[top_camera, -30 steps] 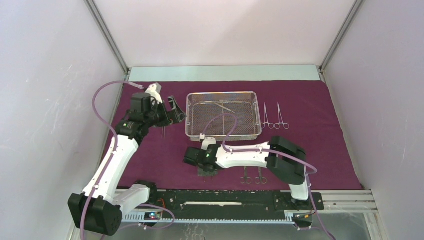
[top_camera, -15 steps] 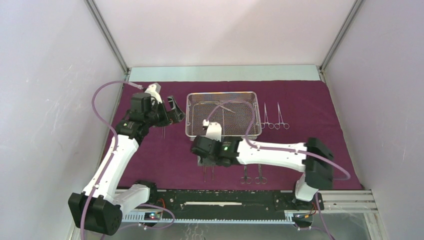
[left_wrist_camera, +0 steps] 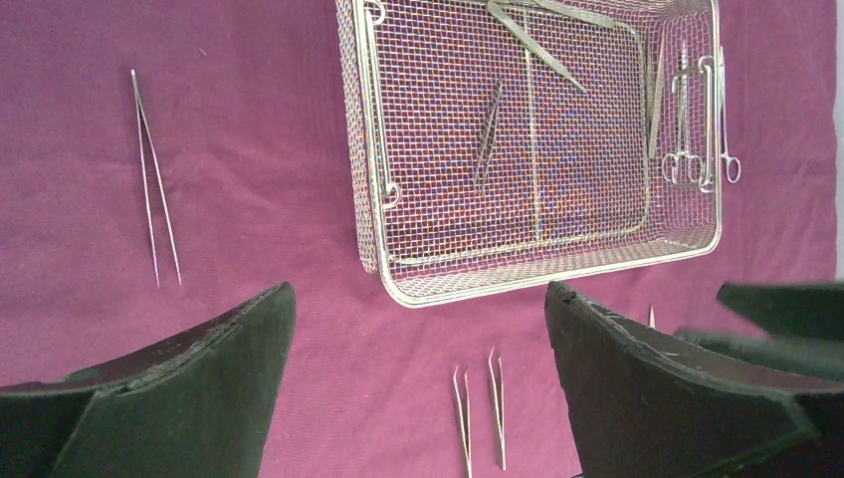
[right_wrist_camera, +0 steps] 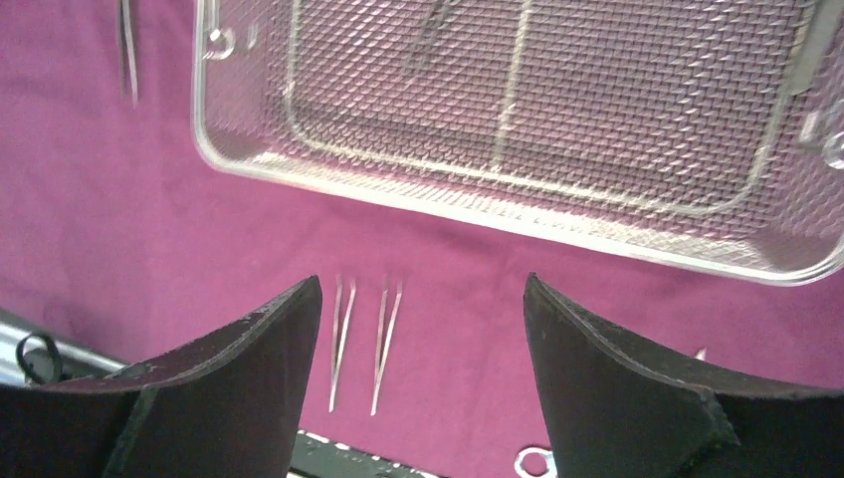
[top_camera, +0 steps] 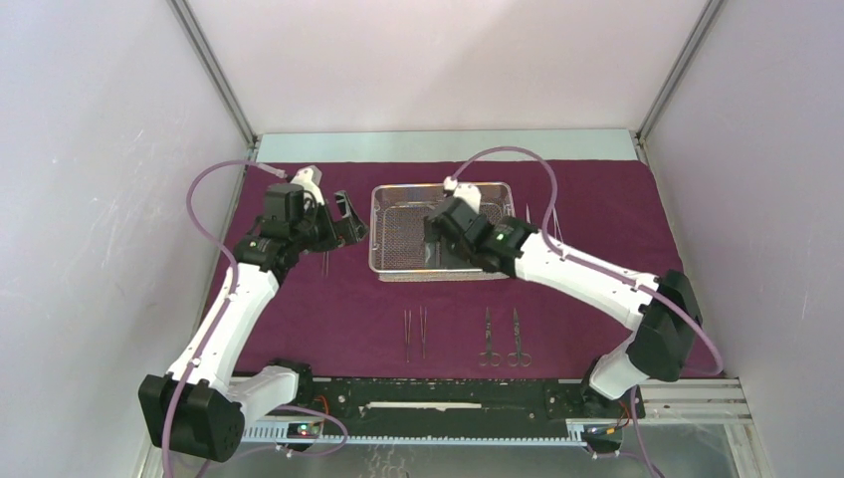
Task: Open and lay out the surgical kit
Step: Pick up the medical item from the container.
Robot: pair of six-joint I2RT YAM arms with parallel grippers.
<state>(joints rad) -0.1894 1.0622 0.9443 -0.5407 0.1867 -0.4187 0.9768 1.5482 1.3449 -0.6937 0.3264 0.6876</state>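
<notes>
My right pincer (right_wrist_camera: pixel 423 280) hangs released and empty at the mesh tray's (top_camera: pixel 376 237) near edge. Left pincer (left_wrist_camera: pixel 418 289) spread wide, empty too. 3 tweezers (top_camera: pixel 415 332) on cloth (top_camera: pixel 299 309).

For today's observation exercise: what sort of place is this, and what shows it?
Probably a robot test cell, not an operating room: walls in a metal frame, left arm and right arm bolted to a rail, a mesh tray with steel instruments on a maroon cloth.

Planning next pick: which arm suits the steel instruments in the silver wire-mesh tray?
Probably right. The right gripper, open and empty, hovers over the silver wire-mesh tray; the left gripper, open, sits beside its left edge.
</notes>
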